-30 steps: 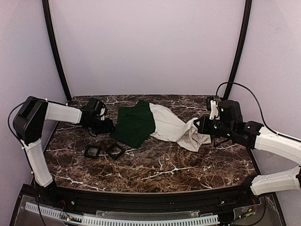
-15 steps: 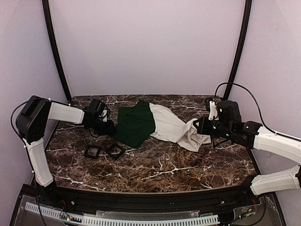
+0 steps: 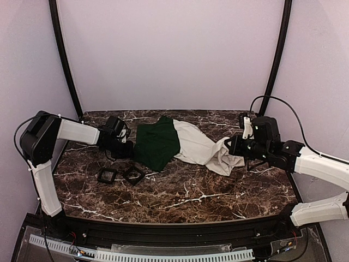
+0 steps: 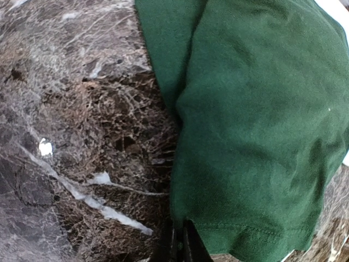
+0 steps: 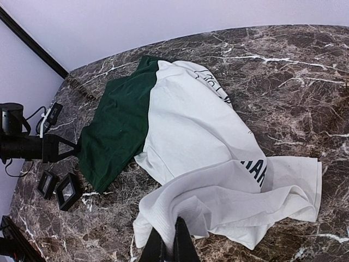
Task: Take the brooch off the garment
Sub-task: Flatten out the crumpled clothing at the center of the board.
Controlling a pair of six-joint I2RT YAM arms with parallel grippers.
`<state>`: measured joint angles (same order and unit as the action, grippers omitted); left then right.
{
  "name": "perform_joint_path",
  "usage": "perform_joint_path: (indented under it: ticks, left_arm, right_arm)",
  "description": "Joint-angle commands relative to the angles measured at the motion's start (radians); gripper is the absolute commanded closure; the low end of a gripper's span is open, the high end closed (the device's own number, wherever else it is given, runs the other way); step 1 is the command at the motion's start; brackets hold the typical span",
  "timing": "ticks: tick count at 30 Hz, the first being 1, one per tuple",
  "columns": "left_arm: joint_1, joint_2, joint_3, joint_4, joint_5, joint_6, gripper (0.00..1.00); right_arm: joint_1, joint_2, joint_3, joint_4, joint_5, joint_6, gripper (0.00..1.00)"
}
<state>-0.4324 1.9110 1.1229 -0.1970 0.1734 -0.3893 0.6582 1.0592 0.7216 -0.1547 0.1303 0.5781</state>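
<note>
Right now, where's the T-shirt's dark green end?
Top view: the dark green end of the white T-shirt lies left of centre on the marble table, its left hem pinched by the left gripper, small black square frames just nearer.

I see the dark marbled counter carrying the garment, crumpled across its far half with the green part leftward. Two black square frames lie side by side nearer, left.

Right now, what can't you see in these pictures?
- Brooch: in no view; the bunched garment may cover it.
- Black lettering: right wrist view, folds hide most of it.
- Right gripper: right wrist view, bottom edge cuts its fingers off.
</note>
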Motion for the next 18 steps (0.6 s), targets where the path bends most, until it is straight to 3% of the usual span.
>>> perform_joint_path:
  ticks: [1, 6, 18]
  left_arm:
    - [-0.005, -0.033, -0.017, -0.015, 0.007, -0.026, 0.99]
    - [-0.004, -0.096, 0.022, -0.022, 0.021, -0.023, 0.99]
    - [0.129, -0.389, 0.294, -0.029, 0.210, -0.100, 0.99]
  right_arm:
    - [0.001, -0.026, 0.017, -0.003, 0.034, -0.014, 1.00]
    - [-0.001, -0.013, 0.101, -0.048, 0.092, -0.061, 1.00]
    - [-0.002, -0.023, 0.552, -0.233, 0.185, -0.245, 1.00]
